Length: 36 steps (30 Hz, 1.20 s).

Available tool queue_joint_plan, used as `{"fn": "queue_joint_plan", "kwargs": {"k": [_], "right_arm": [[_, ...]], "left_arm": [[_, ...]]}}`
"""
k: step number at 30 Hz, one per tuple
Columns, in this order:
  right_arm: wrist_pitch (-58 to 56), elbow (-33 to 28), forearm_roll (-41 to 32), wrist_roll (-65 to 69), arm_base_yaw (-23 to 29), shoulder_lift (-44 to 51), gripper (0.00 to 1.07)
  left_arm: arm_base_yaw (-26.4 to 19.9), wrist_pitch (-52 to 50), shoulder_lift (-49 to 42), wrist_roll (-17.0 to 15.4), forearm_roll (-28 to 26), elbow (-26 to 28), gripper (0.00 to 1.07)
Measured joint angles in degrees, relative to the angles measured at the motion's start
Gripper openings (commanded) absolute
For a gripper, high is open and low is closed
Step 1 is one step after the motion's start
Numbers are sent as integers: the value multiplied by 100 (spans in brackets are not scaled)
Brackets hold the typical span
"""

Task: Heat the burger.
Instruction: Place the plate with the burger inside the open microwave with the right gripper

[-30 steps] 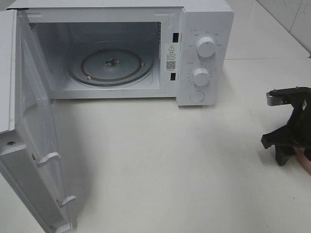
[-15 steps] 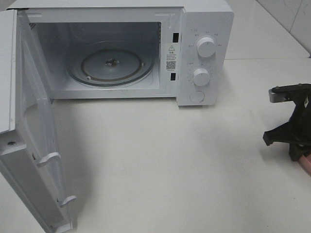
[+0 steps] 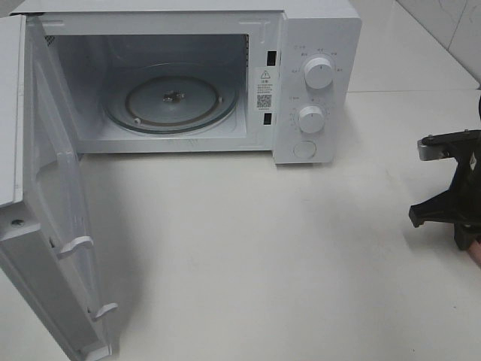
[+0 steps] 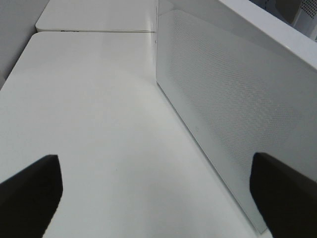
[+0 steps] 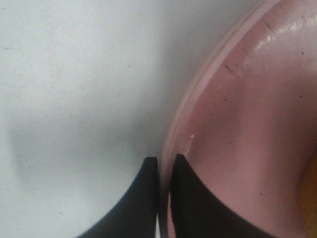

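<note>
Of the burger, only an orange-yellow sliver [image 5: 310, 198] shows at the edge of the right wrist view, on a round pink plate [image 5: 247, 124]. My right gripper [image 5: 164, 161] is shut on the plate's rim, one finger on each side of it. In the high view that gripper [image 3: 467, 239] sits at the far right edge of the table, with a bit of the pink plate [image 3: 476, 256] under it. My left gripper [image 4: 158, 198] is open with nothing between its fingers, beside the outer face of the microwave door [image 4: 233, 114].
A white microwave [image 3: 316, 75] stands at the back with its door [image 3: 45, 226] swung wide open to the left. Its glass turntable [image 3: 171, 101] is bare. White tabletop [image 3: 255, 248] stretches between the microwave and my right gripper.
My right gripper has closed onto the plate's rim and shifted slightly to the right. The left gripper has stayed open and still.
</note>
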<state>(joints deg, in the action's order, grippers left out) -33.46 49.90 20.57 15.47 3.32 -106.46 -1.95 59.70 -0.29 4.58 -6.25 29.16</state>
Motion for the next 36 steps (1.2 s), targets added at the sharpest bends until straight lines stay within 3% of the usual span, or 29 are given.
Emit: {"fn": "queue_joint_plan", "kwargs": {"k": [14,36], "right_arm": [[-527,-6,980,1146,665,-17,0],[-1215,-74,1398,1438,1530,126,0]], "left_arm": [[0,0,0,0,0,0,98],[0,0,0,0,0,0,98]]}}
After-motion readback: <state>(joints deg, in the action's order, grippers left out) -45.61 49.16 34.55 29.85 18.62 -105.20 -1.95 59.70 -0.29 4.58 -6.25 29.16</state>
